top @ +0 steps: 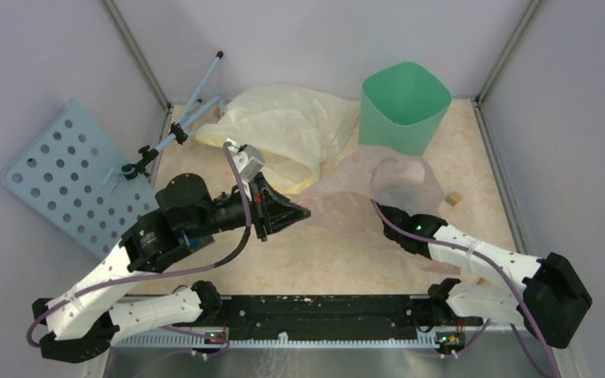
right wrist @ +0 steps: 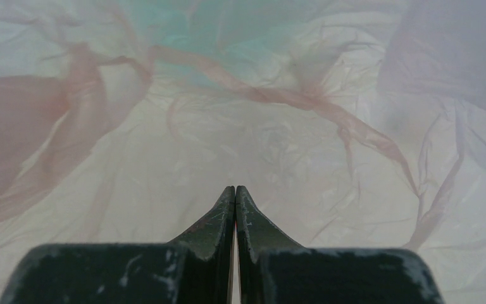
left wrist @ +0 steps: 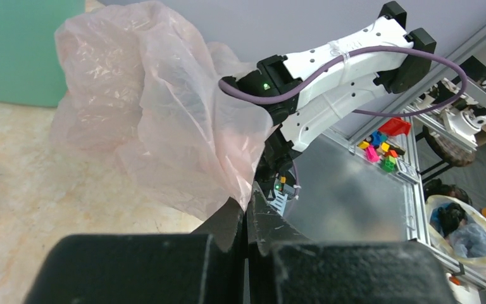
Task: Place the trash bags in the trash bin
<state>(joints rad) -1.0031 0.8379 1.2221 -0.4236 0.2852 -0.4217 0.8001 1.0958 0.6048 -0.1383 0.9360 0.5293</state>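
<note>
Beige marbled table (top: 299, 260), green bin (top: 404, 106), yellow bag (top: 291, 126), pink bag (top: 362, 197), small wooden block (top: 454, 199)

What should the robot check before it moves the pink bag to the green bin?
1. Left gripper pinches the pink bag edge: ok.
2. Right gripper, shut, has plastic caught: cannot tell.
3. Bin upright, mouth open: ok.
4. Yellow bag clear of the bin's mouth: ok.
5. Pink bag off the table: ok, most of it is held up.
</note>
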